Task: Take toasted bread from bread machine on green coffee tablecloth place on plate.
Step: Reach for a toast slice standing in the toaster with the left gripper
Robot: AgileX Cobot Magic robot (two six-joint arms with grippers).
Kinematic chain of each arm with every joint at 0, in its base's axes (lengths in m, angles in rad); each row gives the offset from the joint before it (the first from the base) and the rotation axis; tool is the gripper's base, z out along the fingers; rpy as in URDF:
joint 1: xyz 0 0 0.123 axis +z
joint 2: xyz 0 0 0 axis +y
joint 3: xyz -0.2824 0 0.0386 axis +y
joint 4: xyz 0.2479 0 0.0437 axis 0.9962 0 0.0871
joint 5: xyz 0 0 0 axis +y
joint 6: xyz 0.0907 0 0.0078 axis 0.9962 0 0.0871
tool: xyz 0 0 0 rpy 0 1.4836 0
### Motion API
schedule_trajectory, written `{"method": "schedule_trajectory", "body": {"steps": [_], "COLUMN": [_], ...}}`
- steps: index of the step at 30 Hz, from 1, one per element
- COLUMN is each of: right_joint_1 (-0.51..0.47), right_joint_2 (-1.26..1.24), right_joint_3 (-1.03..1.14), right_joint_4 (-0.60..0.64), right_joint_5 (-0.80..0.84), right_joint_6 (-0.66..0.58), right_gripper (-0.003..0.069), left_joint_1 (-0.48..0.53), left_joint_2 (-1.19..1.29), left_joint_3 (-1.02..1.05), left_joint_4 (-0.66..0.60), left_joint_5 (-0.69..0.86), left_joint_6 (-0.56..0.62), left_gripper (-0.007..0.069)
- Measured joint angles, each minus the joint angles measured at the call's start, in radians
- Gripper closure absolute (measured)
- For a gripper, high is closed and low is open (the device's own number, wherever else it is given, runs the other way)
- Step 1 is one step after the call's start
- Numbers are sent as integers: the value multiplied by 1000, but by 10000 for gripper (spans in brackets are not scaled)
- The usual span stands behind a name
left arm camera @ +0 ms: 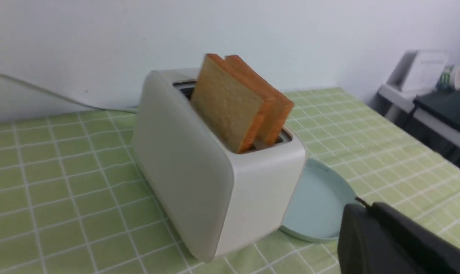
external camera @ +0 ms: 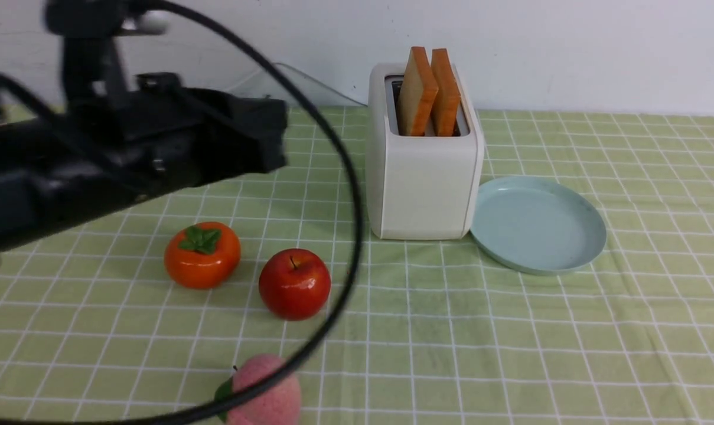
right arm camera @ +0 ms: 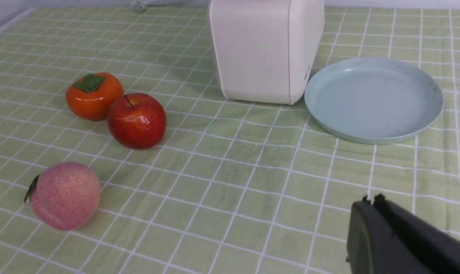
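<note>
Left hand (left arm camera: 366,208): black fingers pressed together, holding nothing, raised above the worktop.
Fruit: glossy orange persimmon with a green leaf cap (external camera: 202,255), shiny red apple (external camera: 294,284) and fuzzy pink peach (external camera: 264,392), all lower than the left hand.
Bread machine: boxy cream-white toaster (external camera: 423,189), upright, right of the left hand.
Toasted bread: two golden-tan square slices (external camera: 429,91) standing slightly tilted in the slots, apart from both hands.
Plate: round pale blue-green dish (external camera: 540,224), just beside the toaster, ahead of the right hand.
Right hand (right arm camera: 370,199): black fingers closed, gripping nothing.
Cloth: light green white-gridded tablecloth (external camera: 510,354) beneath everything.
</note>
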Motion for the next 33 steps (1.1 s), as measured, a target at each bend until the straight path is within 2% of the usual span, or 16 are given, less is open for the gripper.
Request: {"method": "schedule_trajectory", "body": {"steps": [2,6,8,9,10,14,20,25,33], "right_joint_1": [0,0,0,0,0,0,0,0,0], "right_joint_2": [1,2,2,2,2,2,2,2,2], "right_joint_3": [0,0,0,0,0,0,0,0,0], "right_joint_4": [2,10,11,11,11,11,11,11,11], "right_joint_5": [0,0,3,5,10,28,35,27,19], "right_joint_6": [-1,-2,-2,-2,-2,-2,-2,-2,-2], "right_gripper": [664,660,658,658,659,655,652,651,644], "left_joint_1": [-60,-102,-103,-103,-103,-103,-103,-103,-103], "left_joint_2": [87,251,388,398,460,600,731,795,867], "left_joint_3": [-83,-231,-338,-346,-410,-547,-670,-736,-840], "left_joint_4": [-3,-8,-9,-10,-11,-13,-16,-23,-14], "left_joint_5": [-53,-102,-105,-105,-108,-117,-198,-251,-282], "left_joint_6": [60,88,92,92,93,97,103,104,104], "left_gripper": [638,620,543,535,461,255,113,128,213]}}
